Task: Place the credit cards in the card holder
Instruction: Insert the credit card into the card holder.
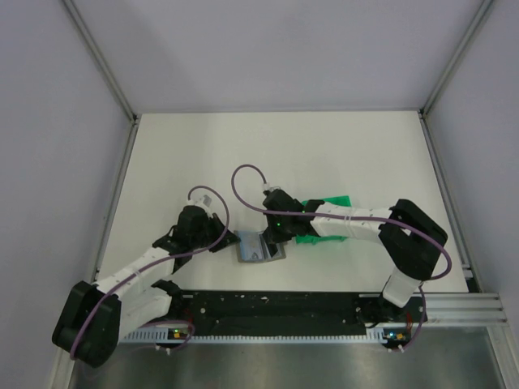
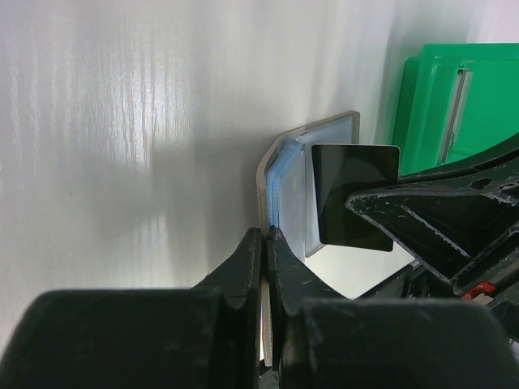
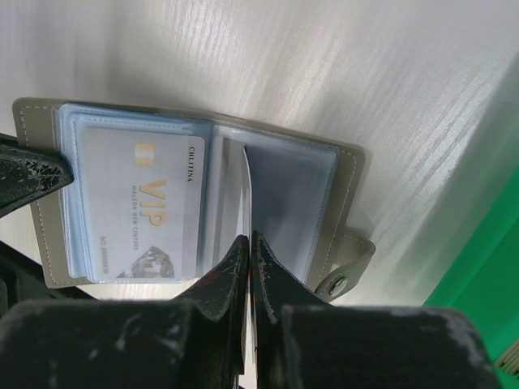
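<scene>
The card holder [image 1: 256, 248] lies open on the table between both grippers. In the right wrist view the card holder [image 3: 296, 194] shows clear sleeves, and a grey VIP credit card [image 3: 142, 203] sits in its left sleeve. My right gripper [image 3: 249, 239] is shut on another credit card [image 3: 246, 182], seen edge-on above the middle fold. From the left wrist that card [image 2: 354, 194] looks dark and hangs over the holder [image 2: 292, 182]. My left gripper [image 2: 265, 235] is shut on the holder's left edge. From above, the left gripper [image 1: 233, 241] and right gripper [image 1: 274, 243] flank the holder.
A bright green frame tray [image 1: 324, 219] lies just right of the holder, under the right arm, and shows as the green tray [image 2: 462, 89] in the left wrist view. The holder's snap strap [image 3: 345, 271] sticks out at its right edge. White table [image 1: 284, 154] extends behind.
</scene>
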Robot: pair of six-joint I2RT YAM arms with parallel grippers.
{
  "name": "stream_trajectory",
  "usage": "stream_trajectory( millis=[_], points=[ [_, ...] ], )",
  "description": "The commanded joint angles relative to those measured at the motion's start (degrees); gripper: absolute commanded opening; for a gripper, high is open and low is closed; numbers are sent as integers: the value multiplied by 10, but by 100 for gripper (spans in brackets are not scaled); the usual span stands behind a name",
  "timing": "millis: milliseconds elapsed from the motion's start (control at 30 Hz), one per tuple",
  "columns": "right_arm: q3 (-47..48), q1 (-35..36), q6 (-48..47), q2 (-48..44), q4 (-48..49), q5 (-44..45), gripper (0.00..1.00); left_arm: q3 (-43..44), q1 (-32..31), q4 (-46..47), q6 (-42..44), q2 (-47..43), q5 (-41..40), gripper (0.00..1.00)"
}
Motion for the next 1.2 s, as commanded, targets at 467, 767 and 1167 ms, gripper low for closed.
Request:
stream_trajectory(
  millis=[467, 767, 1167],
  points=[
    [32, 84, 68, -83, 103, 182, 0, -10, 0, 21, -29, -23, 5, 0],
    [33, 125, 76, -48, 165, 221, 0, -23, -1, 22, -49, -37, 1, 0],
    [64, 139, 65, -6, 154, 217, 0, -26, -1, 25, -50, -39, 5, 0]
  ],
)
